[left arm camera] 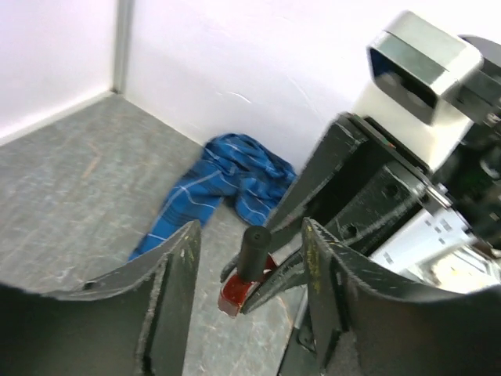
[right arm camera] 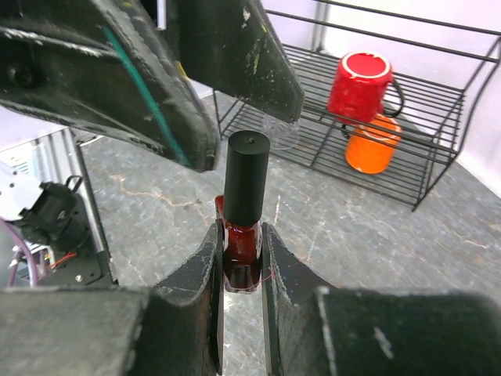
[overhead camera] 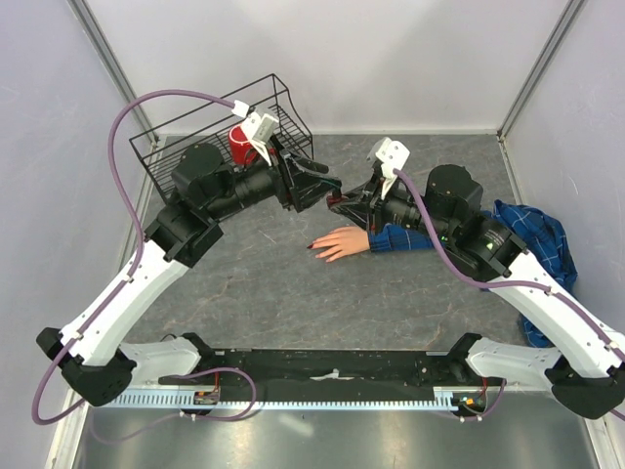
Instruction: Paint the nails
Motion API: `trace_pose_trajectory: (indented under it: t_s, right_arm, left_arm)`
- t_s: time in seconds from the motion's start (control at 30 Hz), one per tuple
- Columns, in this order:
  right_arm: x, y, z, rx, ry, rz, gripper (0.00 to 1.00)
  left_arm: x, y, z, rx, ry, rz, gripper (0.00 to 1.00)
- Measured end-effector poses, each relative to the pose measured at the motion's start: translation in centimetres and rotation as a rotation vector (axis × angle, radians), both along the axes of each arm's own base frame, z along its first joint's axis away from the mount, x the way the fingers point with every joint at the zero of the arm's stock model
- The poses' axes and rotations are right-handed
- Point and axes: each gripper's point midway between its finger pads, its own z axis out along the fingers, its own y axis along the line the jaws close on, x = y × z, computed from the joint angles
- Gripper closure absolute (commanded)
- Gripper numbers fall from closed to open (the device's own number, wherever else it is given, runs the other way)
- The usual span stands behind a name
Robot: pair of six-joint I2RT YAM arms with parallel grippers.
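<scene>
- Right gripper (right arm camera: 241, 262): closed tight on the glass body of the dark red nail polish bottle (right arm camera: 241, 254). The bottle is upright, looks clear of the worktop (overhead camera: 254, 293), and has its black cap (right arm camera: 246, 176) on.
- Left gripper (left arm camera: 250, 235): spread wide, one finger either side of the cap, holding nothing. No contact is visible.
- Fake hand (overhead camera: 344, 241): lies flat on the worktop just below both grippers, with the plaid cuff (overhead camera: 395, 239) under the right arm. The nails (overhead camera: 314, 246) are at the fingertips pointing left. Only one looks dark from above, but they are too small to judge coverage.
- Risk, off-centre close: the left wrist view shows the cap only roughly centred between the left fingers. If one finger lands first, it pushes the cap sideways and levers the bottle in your right grip.
- Risk, spin: the smooth glass is held by two narrow pads only. Unscrewing torque may turn the whole bottle instead of loosening the cap.
- Risk, drop: a slip from here lands the bottle on or beside the fake hand, and it could knock the hand out of position.
- Risk, collision: the two grippers are crowded together. If the left gripper closes too low on the cap, it meets the right fingertips.
- Risk, drips: once the cap is free, a loaded brush passing over the cuff or palm could mark them. Hold the open bottle level.
</scene>
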Motion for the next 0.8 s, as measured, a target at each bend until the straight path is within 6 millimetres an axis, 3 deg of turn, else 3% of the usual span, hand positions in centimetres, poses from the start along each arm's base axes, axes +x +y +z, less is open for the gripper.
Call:
trace_pose_trajectory:
  t_s: [0.2,0.3,0.4,0.43,0.47,0.53,0.7,0.8]
  right_arm:
    - [0.4,-0.3,0.4,0.003,-0.008,-0.033,1.0]
    - [0.6,-0.4,0.4,0.003,-0.008,-0.043,1.0]
    - [0.6,-0.4,0.3,0.0,-0.005,-0.044,1.0]
    - [0.6,-0.5,0.3,-0.001,-0.004,-0.044,1.0]
    - [0.5,-0.4,0.2,-0.002,-0.004,-0.043,1.0]
    - [0.5,-0.4,0.3,-0.001,-0.002,-0.043,1.0]
    - [-0.3,-0.6,0.7,0.011,-0.01,-0.016,1.0]
    - [-2.4,-0.8,1.4,0.045,-0.033,0.072,1.0]
  left_arm:
    - [0.3,-1.4,-0.9,0.044,0.029,0.046,0.43]
    - [0.3,-1.9,-2.0,0.072,0.055,0.043,0.5]
    - [0.2,-2.2,-2.6,0.087,0.069,0.038,0.62]
    - [0.1,-2.3,-2.6,0.089,0.071,0.036,0.79]
    - [0.0,-2.3,-2.7,0.09,0.072,0.034,0.88]
    - [0.0,-2.4,-2.8,0.1,0.06,0.028,0.98]
    - [-0.9,-2.7,-2.4,0.092,0.022,-0.05,0.98]
    - [-3.3,-3.3,-1.9,0.049,-0.052,-0.26,0.98]
